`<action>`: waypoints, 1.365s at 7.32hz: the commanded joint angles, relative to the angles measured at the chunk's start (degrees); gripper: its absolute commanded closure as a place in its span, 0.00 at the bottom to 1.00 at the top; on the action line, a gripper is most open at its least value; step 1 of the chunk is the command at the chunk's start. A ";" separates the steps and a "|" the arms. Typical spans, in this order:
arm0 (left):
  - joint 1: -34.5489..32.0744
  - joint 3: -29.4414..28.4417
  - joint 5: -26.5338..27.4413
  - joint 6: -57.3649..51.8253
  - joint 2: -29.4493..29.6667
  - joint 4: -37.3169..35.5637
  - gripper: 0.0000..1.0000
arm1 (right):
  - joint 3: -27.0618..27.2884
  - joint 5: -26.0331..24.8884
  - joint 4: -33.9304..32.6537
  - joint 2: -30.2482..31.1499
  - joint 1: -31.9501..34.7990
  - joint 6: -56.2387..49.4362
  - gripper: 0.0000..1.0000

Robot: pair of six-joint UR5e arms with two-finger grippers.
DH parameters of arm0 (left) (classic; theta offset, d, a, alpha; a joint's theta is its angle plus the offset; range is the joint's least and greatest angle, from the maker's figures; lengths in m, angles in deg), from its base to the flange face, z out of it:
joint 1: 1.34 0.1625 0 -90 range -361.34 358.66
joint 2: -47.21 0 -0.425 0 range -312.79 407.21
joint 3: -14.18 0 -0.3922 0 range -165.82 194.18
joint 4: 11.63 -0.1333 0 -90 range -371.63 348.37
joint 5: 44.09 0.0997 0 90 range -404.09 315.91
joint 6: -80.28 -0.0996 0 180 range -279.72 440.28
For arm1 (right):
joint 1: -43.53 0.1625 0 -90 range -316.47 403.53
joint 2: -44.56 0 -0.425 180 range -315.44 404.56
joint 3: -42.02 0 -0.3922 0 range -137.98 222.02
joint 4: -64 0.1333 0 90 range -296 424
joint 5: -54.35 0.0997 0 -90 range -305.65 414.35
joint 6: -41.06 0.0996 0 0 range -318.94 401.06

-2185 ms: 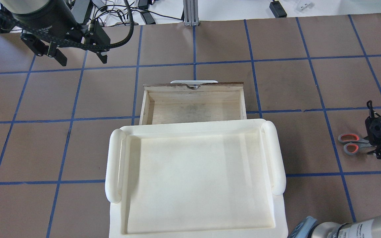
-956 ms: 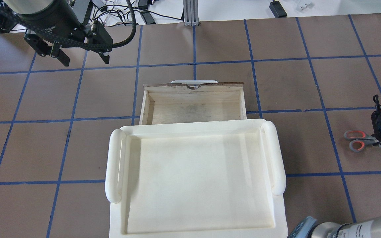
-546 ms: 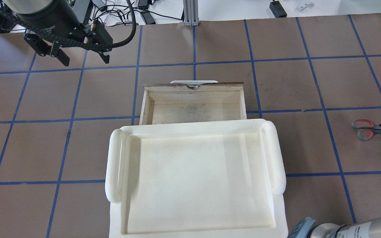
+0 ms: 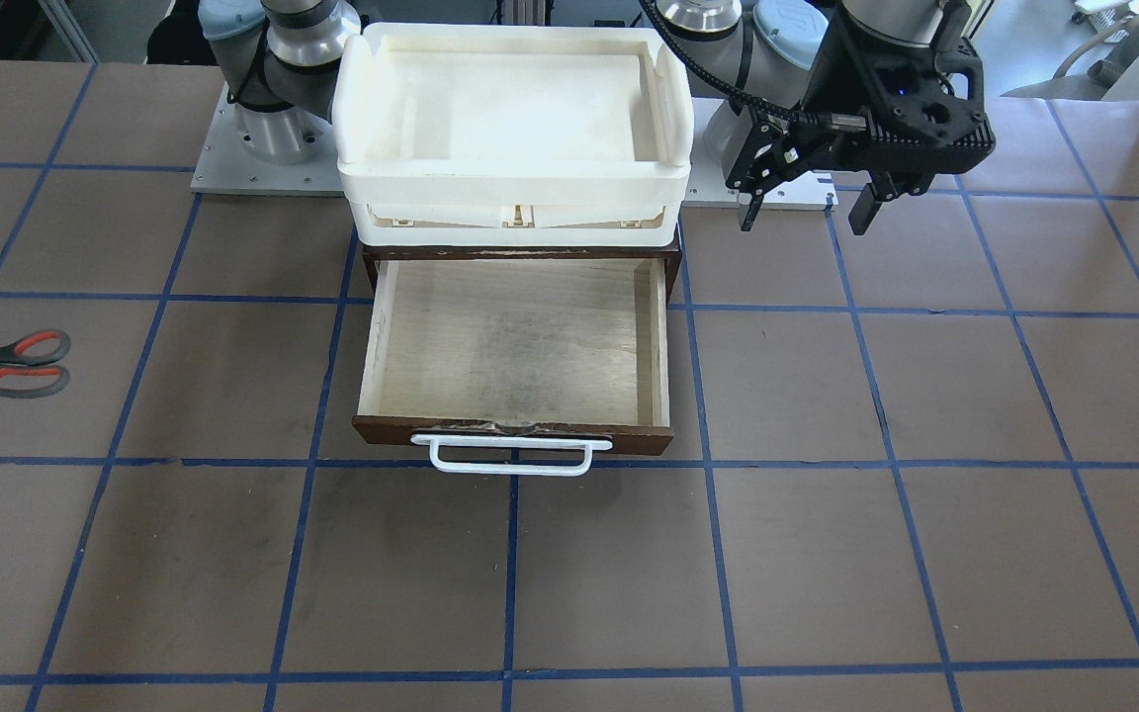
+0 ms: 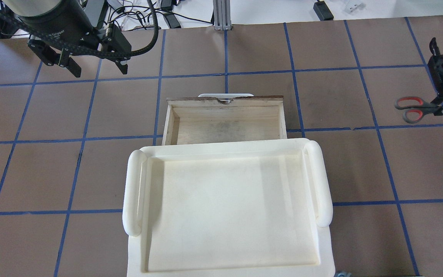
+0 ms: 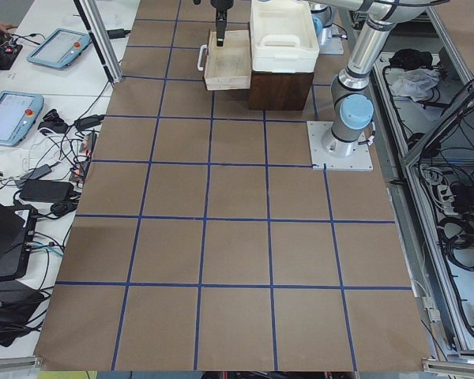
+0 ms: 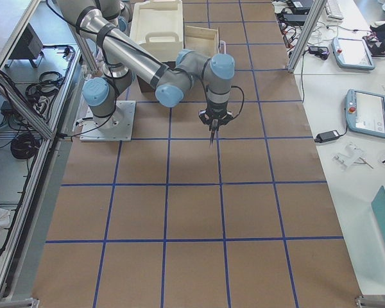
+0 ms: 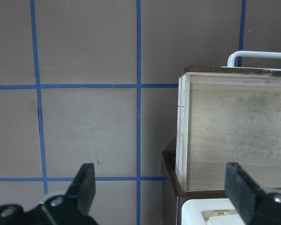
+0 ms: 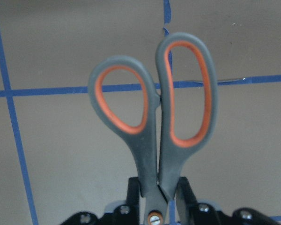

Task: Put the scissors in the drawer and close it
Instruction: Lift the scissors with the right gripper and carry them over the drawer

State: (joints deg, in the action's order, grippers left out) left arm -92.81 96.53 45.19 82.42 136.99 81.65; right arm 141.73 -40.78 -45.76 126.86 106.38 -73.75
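- Scissors (image 5: pixel 412 109): one pair, clamped at the blade end by the right gripper (image 5: pixel 442 107). The two orange-lined handle loops project past the fingertips, lying close together.
- In the overhead view the pair sits at 3 o'clock from the drawer (image 5: pixel 229 129), well apart from it and near that view's right edge.
- One drawer, pulled out, its pale wooden floor bare. One white bar handle (image 4: pixel 510 455) is on its dark front panel, at 12 o'clock in the overhead view.
- One cream-white tray (image 5: pixel 133 192) sits on top of the dark cabinet (image 6: pixel 280 87), at 6 o'clock from the drawer in the overhead view.
- Two grippers. The left gripper (image 5: pixel 97 71) hangs at 10 o'clock from the drawer with its fingers (image 8: pixel 84 185) spread wide and nothing between them.
- The left wrist view looks down on the drawer's left front corner and the brown surface (image 5: pixel 340 96) with its blue tape grid.
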 commanded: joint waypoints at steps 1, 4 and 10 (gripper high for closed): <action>-0.03 0.00 0.20 -0.12 0.05 -0.03 0.00 | -8.19 -2.87 9.61 0.15 10.94 12.27 1.00; -0.03 0.00 0.02 -0.03 -0.21 -0.03 0.00 | -8.48 -2.43 10.96 0.33 24.29 29.59 1.00; -0.03 0.09 0.11 -0.03 -0.47 0.59 0.00 | -8.56 6.97 7.29 -3.18 41.82 43.36 1.00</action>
State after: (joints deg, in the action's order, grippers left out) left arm -92.84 96.62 45.22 82.39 136.65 82.17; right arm 133.14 -36.18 -36.73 125.15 147.27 -30.65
